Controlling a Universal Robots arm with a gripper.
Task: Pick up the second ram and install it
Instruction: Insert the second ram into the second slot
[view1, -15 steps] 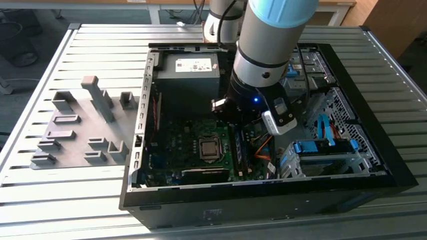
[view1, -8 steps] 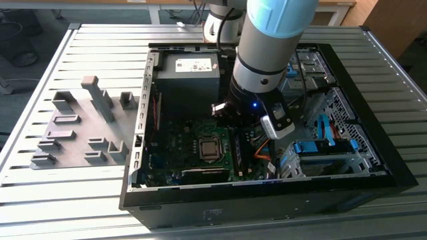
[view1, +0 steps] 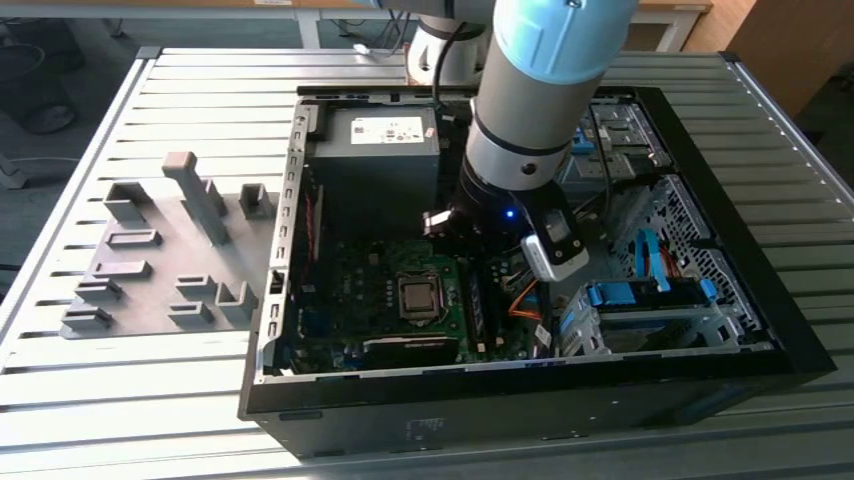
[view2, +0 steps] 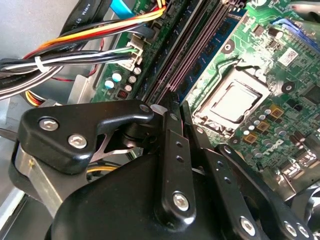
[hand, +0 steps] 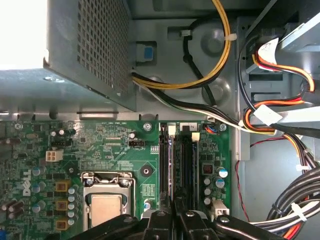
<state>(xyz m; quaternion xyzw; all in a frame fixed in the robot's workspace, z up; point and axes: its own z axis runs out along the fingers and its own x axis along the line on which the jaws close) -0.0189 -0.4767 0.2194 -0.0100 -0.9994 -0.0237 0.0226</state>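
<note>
My pincer (view2: 172, 117) nearly shut, fingers (view2: 175, 165) pinching second ram (hand: 171, 170) edge-on; ram stands in motherboard (view2: 260, 75) memory slot directly below my fingertips, processor socket (hand: 106, 197) just beside.

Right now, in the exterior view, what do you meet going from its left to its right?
Grey holder blocks → power supply box → processor socket → robot arm → blue drive bay → case's right wall.
</note>
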